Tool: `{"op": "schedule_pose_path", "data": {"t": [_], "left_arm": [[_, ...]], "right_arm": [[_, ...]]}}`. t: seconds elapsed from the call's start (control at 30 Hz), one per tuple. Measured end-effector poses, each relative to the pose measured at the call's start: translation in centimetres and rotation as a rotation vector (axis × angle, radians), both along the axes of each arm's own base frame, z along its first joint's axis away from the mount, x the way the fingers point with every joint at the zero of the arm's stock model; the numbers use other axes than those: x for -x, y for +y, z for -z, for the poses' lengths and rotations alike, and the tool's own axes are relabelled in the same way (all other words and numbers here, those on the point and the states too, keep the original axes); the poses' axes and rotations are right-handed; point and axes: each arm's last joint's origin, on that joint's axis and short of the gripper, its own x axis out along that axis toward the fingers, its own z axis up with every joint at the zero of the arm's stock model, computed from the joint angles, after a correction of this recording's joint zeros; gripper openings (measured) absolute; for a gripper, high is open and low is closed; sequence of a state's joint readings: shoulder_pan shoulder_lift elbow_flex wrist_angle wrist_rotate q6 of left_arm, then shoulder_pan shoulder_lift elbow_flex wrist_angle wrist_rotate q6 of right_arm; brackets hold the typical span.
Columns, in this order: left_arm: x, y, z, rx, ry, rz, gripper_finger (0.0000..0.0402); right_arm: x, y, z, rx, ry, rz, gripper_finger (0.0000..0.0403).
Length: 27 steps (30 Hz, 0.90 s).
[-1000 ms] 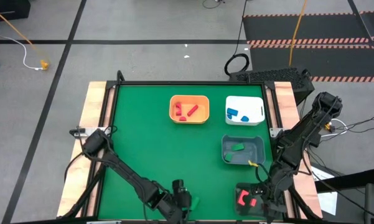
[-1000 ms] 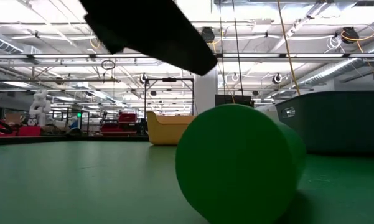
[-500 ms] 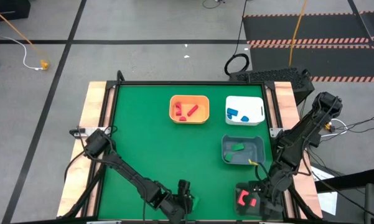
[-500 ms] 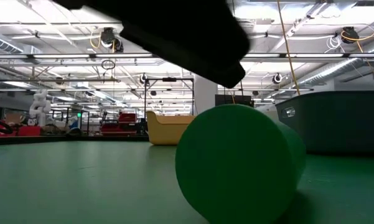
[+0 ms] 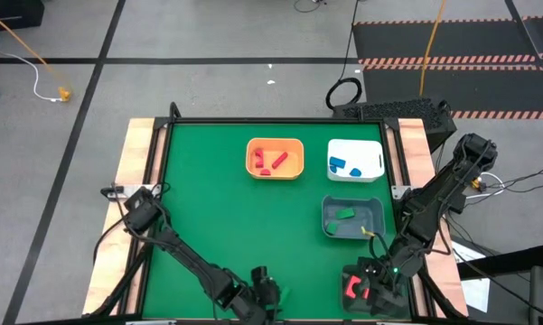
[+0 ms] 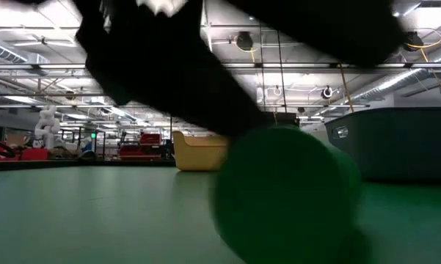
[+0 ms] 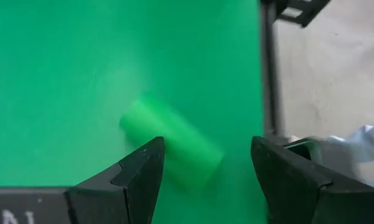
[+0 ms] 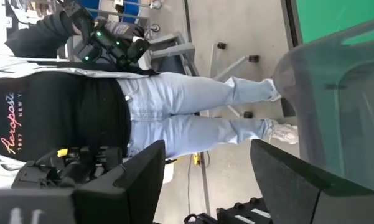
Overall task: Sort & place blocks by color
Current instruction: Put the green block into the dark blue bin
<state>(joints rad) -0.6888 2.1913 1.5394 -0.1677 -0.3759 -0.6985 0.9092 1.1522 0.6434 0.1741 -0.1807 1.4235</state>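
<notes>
A green cylinder block lies on its side on the green mat near the table's near edge, filling the low view. My left gripper is open above it, one finger on either side, and shows as a dark blur in front of the block in the low view. It sits at the near edge. My right gripper is open beside a dark container holding red pieces at the near right corner.
Toward the far side stand an orange bin with red blocks and a white bin with blue blocks. A grey bin with two green pieces stands nearer on the right. A person stands beyond the table's edge.
My left gripper has come down and toward the right over the green cylinder, now covering part of it in the low view. The cylinder has stayed where it was.
</notes>
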Motion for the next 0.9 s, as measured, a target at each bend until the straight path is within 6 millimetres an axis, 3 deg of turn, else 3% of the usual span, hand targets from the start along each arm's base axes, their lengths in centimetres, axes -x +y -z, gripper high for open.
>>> {"op": "schedule_pose_path", "data": {"t": [0.13,0.33,0.67,0.9], "left_arm": [[0.0,0.0,1.7,0.024,0.053,-0.061,0.0241],[0.3,1.2,2.6,-0.036,0.113,-0.18,0.0241],[-0.9,4.6,3.0,-0.107,0.123,-0.391,0.0241],[-1.5,5.4,2.8,-0.086,0.148,-0.371,0.0241]], "right_arm": [[0.0,0.0,0.0,0.003,0.001,0.005,0.0226],[0.0,0.0,0.0,0.005,0.0,0.007,0.0226],[-0.1,-0.1,0.1,0.027,-0.032,0.012,0.0226],[-0.1,-0.1,0.1,0.034,-0.045,0.006,0.0226]]}}
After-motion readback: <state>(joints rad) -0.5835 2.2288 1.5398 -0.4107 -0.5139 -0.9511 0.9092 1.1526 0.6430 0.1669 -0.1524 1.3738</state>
